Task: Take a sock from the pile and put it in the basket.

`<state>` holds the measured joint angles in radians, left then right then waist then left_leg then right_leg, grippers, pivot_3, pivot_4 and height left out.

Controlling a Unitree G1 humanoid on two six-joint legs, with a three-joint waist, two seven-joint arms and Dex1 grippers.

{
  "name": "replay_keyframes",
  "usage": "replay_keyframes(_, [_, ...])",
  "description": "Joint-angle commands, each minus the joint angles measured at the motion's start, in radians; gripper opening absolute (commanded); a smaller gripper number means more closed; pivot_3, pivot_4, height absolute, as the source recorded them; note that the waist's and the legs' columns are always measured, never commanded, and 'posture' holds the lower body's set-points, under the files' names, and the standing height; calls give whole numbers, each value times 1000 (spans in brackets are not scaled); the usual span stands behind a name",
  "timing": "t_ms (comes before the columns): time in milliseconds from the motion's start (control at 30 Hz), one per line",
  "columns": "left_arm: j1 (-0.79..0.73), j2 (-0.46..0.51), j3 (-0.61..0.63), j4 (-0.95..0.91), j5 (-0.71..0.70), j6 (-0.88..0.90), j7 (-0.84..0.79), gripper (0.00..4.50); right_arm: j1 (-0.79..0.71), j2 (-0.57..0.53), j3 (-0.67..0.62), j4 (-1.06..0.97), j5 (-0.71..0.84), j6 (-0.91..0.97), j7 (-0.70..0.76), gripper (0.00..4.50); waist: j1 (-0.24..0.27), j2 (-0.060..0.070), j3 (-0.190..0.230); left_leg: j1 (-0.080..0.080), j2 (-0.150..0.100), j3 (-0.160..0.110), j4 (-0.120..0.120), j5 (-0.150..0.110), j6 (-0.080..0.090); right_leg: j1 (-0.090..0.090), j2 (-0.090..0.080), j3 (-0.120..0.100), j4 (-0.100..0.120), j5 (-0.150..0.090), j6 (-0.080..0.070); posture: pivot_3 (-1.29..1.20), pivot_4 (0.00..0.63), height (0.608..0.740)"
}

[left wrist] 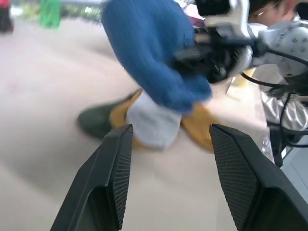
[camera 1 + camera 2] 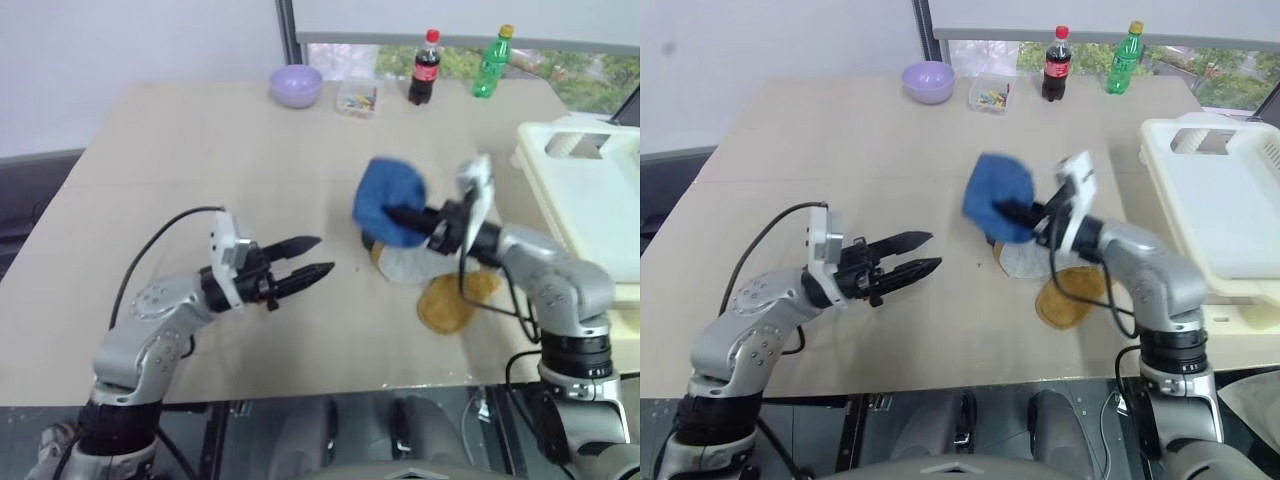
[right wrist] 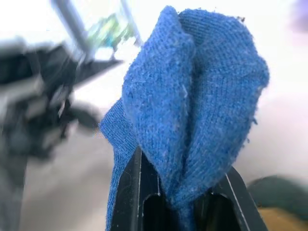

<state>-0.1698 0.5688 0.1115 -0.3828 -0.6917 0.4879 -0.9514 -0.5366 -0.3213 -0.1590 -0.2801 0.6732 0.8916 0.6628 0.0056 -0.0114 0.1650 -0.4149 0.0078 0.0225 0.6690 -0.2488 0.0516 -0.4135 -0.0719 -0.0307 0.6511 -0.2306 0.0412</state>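
Note:
My right gripper (image 2: 395,215) is shut on a medium-blue sock (image 2: 388,200), holding it up in the air above the pile (image 2: 432,277). In the right wrist view the sock (image 3: 192,110) bunches up between the two black fingers. The pile on the table holds a light grey sock (image 1: 153,124), mustard-yellow socks (image 2: 455,300) and a dark green one (image 1: 96,120). My left gripper (image 2: 318,256) hovers open over the table to the left of the pile, nothing between its fingers. The cream-white basket (image 2: 1225,200) stands at the right edge of the table.
At the far edge of the table stand a purple bowl (image 2: 296,85), a small clear box of coloured bits (image 2: 357,99), a cola bottle (image 2: 425,67) and a green bottle (image 2: 492,62). A black cable (image 2: 160,240) loops over my left arm.

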Motion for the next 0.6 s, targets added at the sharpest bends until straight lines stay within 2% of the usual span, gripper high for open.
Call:
replay_keyframes(33, [-41, -35, -29, -8, 12, -30, 23, 2705, -75, -36, -240, 49, 104, 39, -170, 4, 3, 0, 0, 0, 0, 0, 0, 0, 0, 0, 0, 0, 0, 0, 0, 0, 150, 740])
replay_keyframes(100, [-45, -44, -38, 2, 20, -40, 22, 2705, -127, -63, -334, 133, 119, 28, -249, 4, 5, 0, 0, 0, 0, 0, 0, 0, 0, 0, 1, 0, 0, 0, 0, 0, 150, 740])
replay_keyframes(233, [-55, -52, -50, 13, 28, -51, 21, 2705, -199, -115, -387, 261, 42, -40, -374, 4, 0, 1, 0, 0, 0, 2, -1, 0, 0, 0, 2, 0, 0, 0, 0, 0, 150, 740])
replay_keyframes(367, [-86, -69, -61, 31, 32, -73, 3, 2705, -314, -193, -442, 559, -73, -148, -546, 4, -7, 1, 2, 0, -1, 4, 0, 0, 1, -1, 1, 1, 0, 0, 0, 0, 150, 740])
replay_keyframes(600, [-144, -116, -97, 52, 51, -122, 1, 2705, -517, -296, -429, 1176, -208, -416, -616, 4, -20, 2, 2, 0, -1, 7, -1, -1, 2, 0, 2, 3, -2, 0, 1, 0, 150, 740])
